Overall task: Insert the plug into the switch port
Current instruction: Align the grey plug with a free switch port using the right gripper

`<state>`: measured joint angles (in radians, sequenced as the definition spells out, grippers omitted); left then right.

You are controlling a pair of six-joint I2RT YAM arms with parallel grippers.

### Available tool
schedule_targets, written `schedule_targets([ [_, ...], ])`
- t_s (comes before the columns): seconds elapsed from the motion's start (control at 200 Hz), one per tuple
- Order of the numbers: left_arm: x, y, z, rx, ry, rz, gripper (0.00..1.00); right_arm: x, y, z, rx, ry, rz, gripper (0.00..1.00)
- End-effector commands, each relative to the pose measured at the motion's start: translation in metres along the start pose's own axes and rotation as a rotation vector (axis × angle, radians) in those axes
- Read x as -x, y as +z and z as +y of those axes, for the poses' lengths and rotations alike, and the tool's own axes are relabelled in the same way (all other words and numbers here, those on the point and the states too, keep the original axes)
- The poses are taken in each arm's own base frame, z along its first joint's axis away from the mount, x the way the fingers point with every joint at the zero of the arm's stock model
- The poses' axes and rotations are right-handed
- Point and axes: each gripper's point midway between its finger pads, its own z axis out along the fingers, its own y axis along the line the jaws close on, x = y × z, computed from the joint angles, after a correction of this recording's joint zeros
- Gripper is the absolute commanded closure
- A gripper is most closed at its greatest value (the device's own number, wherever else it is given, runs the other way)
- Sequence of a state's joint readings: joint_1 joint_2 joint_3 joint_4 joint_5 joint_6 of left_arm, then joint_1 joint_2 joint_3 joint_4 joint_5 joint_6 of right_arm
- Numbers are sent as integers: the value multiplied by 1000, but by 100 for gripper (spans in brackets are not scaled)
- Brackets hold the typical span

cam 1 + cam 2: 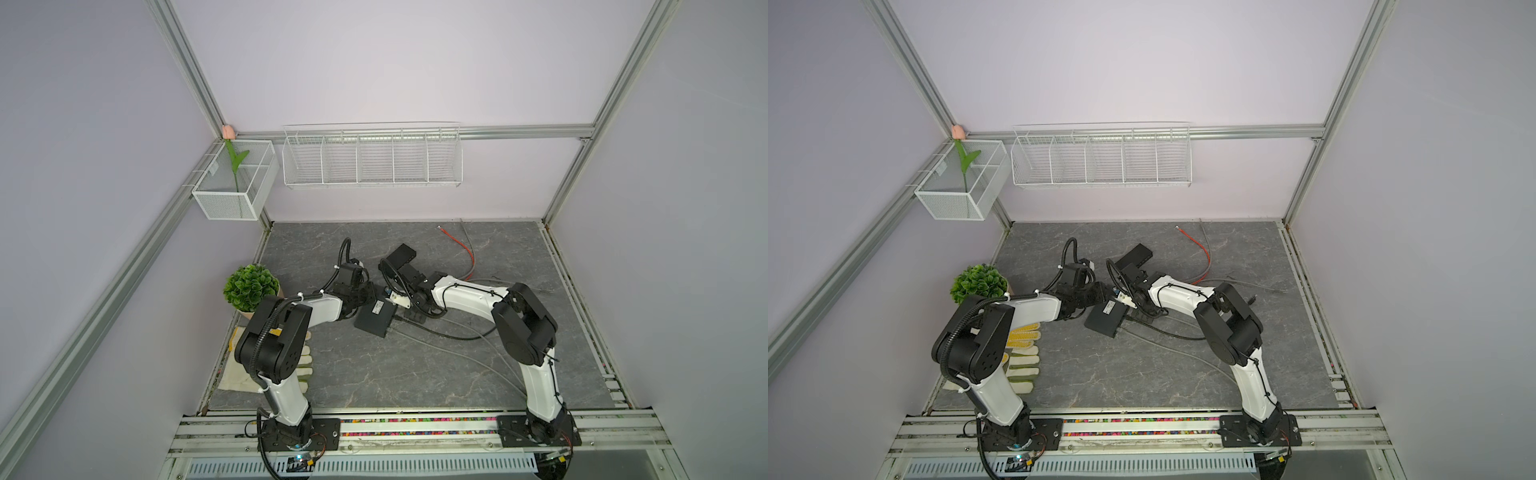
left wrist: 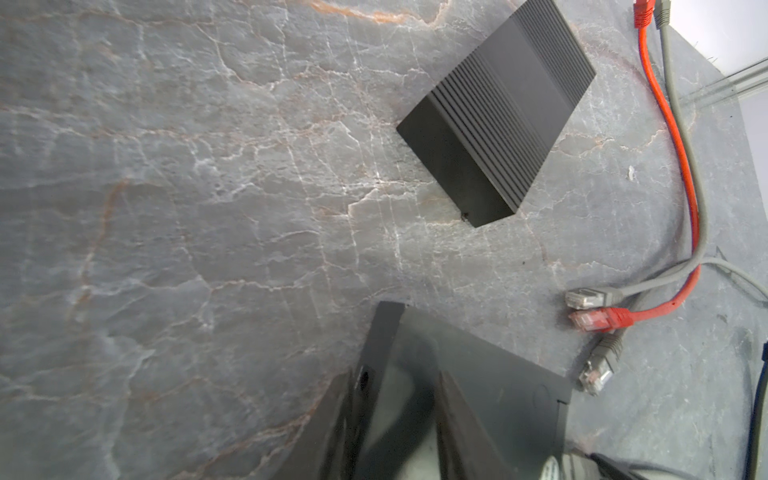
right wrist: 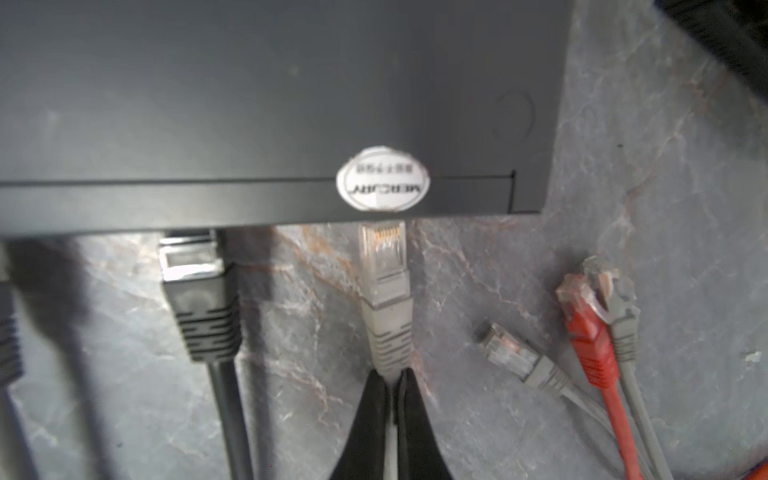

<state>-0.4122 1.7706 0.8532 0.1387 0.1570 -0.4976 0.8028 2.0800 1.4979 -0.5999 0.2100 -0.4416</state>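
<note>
Plug [image 3: 384,266], grey with a clear tip, sits at the centre of the right wrist view. Its tip is against the lower front edge of the switch [image 3: 249,104], straight under a round white sticker [image 3: 382,178]; whether it has entered a port cannot be told. The right gripper [image 3: 392,376] comes up from the bottom edge of that frame, its fingers nearly together and pinching the grey boot behind the plug. To the left, a black plug [image 3: 193,270] is seated in the switch. At lower right a loose grey plug [image 3: 505,351] lies alone, and a red plug [image 3: 582,316] lies against a second grey plug [image 3: 615,299], all on the marbled tabletop [image 3: 665,166].

In the left wrist view the left gripper [image 2: 395,395] is at bottom centre, its fingers narrowly apart astride the switch's end; whether they press it cannot be told. A ribbed black box [image 2: 498,112] lies at upper right, apart from the switch. In a top view, a potted plant [image 1: 251,286] stands at the table's left edge.
</note>
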Motion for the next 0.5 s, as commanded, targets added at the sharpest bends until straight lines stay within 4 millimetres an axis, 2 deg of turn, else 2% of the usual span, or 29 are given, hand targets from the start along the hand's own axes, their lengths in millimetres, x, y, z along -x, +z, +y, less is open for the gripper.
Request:
schedule_targets([
  [0.0,-4,-3,-2,-19,-9,4,66,10,3,-5,-10,19,-19,93],
  [0.495,-11,-3,-3,-21,-12,10,67,18,4,5,17,16,-33,93],
])
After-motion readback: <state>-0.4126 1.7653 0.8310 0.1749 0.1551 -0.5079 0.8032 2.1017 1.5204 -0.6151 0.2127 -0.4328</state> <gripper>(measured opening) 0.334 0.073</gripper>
